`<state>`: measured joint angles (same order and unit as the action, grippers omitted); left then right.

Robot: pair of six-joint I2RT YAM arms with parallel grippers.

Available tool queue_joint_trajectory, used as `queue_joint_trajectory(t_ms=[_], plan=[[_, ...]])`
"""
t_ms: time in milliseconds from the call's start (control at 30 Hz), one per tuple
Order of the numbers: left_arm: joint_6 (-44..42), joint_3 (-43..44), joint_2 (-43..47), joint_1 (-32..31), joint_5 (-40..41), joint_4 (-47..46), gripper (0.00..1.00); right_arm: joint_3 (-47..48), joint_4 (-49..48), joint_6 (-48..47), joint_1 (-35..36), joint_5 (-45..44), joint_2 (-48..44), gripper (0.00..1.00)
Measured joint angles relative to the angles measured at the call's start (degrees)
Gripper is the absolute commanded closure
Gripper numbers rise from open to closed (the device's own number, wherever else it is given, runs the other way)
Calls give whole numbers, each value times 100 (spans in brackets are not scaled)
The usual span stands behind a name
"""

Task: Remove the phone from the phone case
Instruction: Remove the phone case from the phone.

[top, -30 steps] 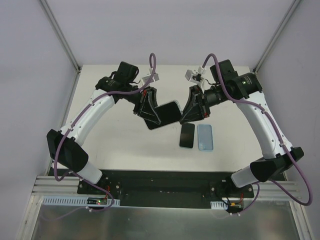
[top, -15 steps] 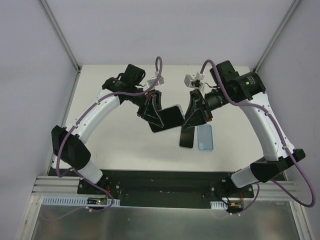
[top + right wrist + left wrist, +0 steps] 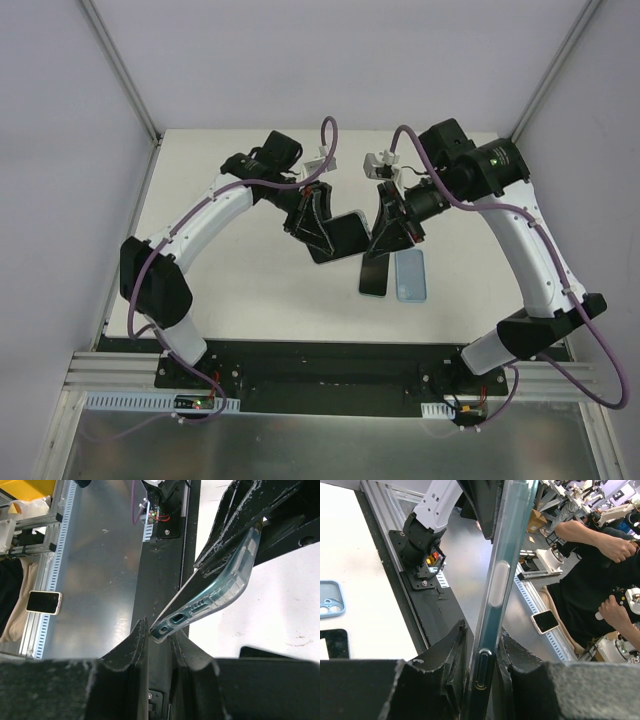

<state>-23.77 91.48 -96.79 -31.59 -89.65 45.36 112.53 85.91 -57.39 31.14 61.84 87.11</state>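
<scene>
A phone in a clear teal-tinted phone case (image 3: 345, 235) hangs above the middle of the table, held between both grippers. My left gripper (image 3: 325, 232) is shut on its left end. In the left wrist view the cased phone (image 3: 502, 555) runs edge-on up from between the pads of that gripper (image 3: 482, 667). My right gripper (image 3: 383, 238) is shut on the opposite corner. In the right wrist view the case corner (image 3: 220, 587) with its port cut-outs sits pinched at the tips of that gripper (image 3: 159, 632). The phone is still seated in the case.
Below the right gripper a second black phone (image 3: 374, 272) and an empty light blue case (image 3: 410, 275) lie flat side by side on the table. The black base rail (image 3: 330, 365) runs along the near edge. A person (image 3: 600, 570) sits beyond the table.
The left gripper and the cased phone have shifted a little to the right. The left arm has swung inward and the phone has tilted more steeply. Both grips hold.
</scene>
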Motion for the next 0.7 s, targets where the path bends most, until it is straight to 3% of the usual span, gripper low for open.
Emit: queue_joint_trajectory(t_ms=[700], plan=[[-227,195,-485,-35,-4,131,100,164,2,-83,188,-428,146,92]])
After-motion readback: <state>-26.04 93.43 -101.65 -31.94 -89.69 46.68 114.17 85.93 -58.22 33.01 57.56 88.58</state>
